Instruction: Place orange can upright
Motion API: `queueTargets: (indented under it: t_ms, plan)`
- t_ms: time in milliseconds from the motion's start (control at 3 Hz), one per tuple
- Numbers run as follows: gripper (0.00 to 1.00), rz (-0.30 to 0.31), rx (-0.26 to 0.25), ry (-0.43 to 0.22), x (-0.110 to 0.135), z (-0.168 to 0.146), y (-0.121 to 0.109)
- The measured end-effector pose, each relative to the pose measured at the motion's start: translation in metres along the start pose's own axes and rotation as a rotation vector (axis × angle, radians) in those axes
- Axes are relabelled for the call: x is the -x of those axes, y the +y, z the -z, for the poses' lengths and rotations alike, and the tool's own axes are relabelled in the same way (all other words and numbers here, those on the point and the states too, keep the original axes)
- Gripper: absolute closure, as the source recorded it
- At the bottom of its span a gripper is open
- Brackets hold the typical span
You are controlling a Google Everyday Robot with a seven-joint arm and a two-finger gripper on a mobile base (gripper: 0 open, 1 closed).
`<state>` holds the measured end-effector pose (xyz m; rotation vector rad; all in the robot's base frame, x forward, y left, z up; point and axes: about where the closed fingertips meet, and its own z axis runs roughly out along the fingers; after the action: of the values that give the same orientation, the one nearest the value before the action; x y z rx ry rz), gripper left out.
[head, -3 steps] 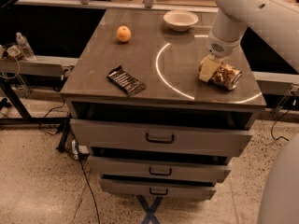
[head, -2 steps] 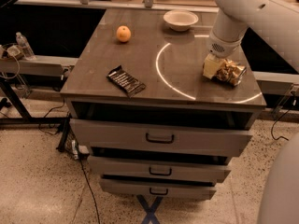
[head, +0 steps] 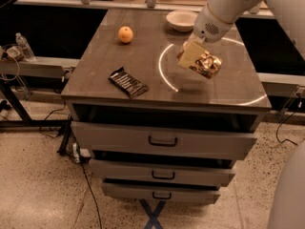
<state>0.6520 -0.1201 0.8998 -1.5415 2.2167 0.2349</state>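
Observation:
The orange can [head: 206, 64], with a mottled gold-orange and brown print, is held tilted on its side in the air above the right middle of the table top [head: 143, 51]. My gripper [head: 192, 55] hangs from the white arm at the upper right and is shut on the can's left end. A cream-coloured finger [head: 188, 54] covers part of the can. The can does not touch the table; its shadow lies below it.
A small round orange fruit [head: 125, 34] sits at the back left. A white bowl [head: 181, 19] stands at the back centre. A dark snack bar [head: 127, 82] lies near the front left edge. A white circle line [head: 162, 73] marks the top. Drawers [head: 162, 140] are below.
The gripper has lifted the can off the table's right side and carried it up and to the left. The other things have not moved.

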Motion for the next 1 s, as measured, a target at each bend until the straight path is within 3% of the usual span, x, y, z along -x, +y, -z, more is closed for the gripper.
queueTargets:
  t_ms: [333, 667, 1000]
  plan:
    - [1.00, 0.104, 0.116, -0.220, 0.054, 0.011, 0.018]
    - [1.00, 0.147, 0.218, -0.491, 0.090, 0.013, 0.028]
    - [1.00, 0.102, 0.239, -0.675, 0.094, 0.009, 0.018]
